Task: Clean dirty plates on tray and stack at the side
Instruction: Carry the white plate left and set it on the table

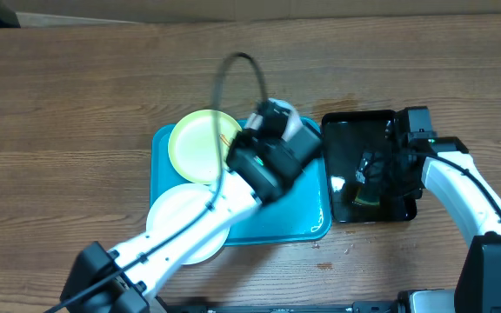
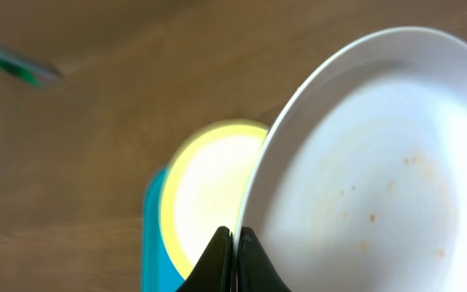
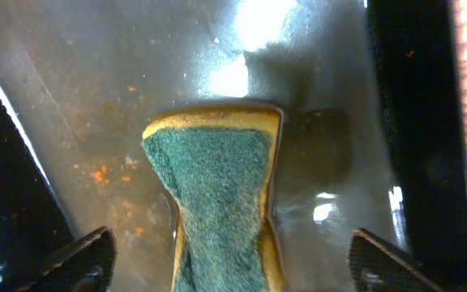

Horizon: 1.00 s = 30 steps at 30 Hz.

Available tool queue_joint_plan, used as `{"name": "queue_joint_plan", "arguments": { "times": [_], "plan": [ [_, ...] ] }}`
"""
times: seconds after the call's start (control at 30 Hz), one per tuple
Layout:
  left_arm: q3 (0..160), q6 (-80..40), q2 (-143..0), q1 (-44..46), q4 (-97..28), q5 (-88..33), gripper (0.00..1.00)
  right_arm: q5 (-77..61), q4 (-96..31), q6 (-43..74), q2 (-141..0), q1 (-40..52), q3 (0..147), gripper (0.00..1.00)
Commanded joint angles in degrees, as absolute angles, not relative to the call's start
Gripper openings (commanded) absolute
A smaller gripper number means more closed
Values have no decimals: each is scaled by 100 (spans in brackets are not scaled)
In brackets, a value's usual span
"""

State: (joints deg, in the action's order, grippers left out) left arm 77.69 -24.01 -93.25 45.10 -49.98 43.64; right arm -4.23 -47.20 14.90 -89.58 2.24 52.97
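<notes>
Left gripper (image 2: 235,243): jaws pinched tight on the rim of a white plate (image 2: 363,186), held up on edge and tilted, faint orange specks on its face. Just past it and lower, a yellow-green plate (image 2: 209,195) lies flat in the turquoise tray (image 2: 151,243). Left arm (image 1: 159,248) reaches in from the near-left of the table (image 1: 59,104), wrist over tray centre. Under its forearm a second white plate (image 1: 168,209) sits on the tray's near-left corner, overhanging the rim.

Right gripper (image 3: 225,247): spread wide, gripping nothing. Fingers stand clear of a sponge (image 3: 213,178) btwn them, green scrub face to cam, yellow edges, narrow waist. Sponge sits in a wet black tray (image 3: 79,97) w/ orange crumbs on its floor. Right arm (image 1: 459,183) comes from near-right, bent over that tray, which is just beside the turquoise one.

Count: 3 plates (2 white, 1 yellow-green), 2 trays, 1 sponge.
</notes>
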Motion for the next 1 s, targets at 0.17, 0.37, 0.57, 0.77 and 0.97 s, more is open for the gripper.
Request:
{"name": "queue_joint_plan", "arguments": {
  "times": [0.17,0.37,0.57,0.77,0.97],
  "plan": [
    [8667,-2064,-9168,2086,-5468,550,4,-565,-4539,1507,-8960,185,5041,81],
    [8661,-2034,-9183,-209,-5758,-626,4,-565,-4525,1507,-8960,185,5041,88],
    [8497,-2121,-9227,-2303,-5813,-316,4,-565,-4519,1507,-8960,185,5041,89],
    [7568,-2239,-9393,-3398,-5151,-242,4,-565,-4482,1507,-8960,187,5041,89],
    [6617,-2272,-9618,-3577,-4158,10,4,-565,-4418,1507,-8960,185,5041,89]
  ]
}}
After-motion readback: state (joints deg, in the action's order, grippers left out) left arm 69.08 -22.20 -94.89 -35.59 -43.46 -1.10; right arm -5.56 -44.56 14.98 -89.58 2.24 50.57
